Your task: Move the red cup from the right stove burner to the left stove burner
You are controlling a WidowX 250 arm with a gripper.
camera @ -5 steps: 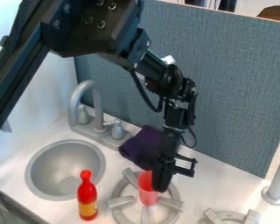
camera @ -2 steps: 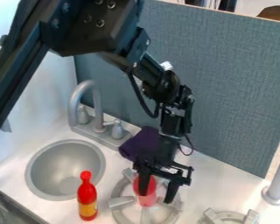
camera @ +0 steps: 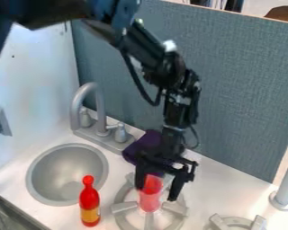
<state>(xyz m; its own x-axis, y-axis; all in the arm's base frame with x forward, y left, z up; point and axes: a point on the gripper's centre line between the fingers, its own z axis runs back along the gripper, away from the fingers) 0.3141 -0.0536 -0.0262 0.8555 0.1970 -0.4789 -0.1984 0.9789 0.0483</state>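
The gripper (camera: 157, 188) hangs open over the left stove burner (camera: 123, 206), its fingers spread on either side of a translucent red cup (camera: 149, 196). The cup stands upright on the burner; whether a finger touches it I cannot tell. Left of the burner, a red bottle with a yellow label (camera: 90, 201) stands on the counter. A dark purple cloth (camera: 140, 147) lies behind the gripper, partly hidden by it.
A round grey sink (camera: 67, 175) is at the left, with a grey faucet (camera: 101, 110) behind it. A second burner (camera: 236, 222) and a grey post (camera: 285, 188) stand at the right. A blue-grey panel (camera: 242, 90) rises along the back.
The gripper's fingers have come apart and now straddle the cup, where one second ago they stood together at its right side. The upper arm has risen; the bottle has stayed put.
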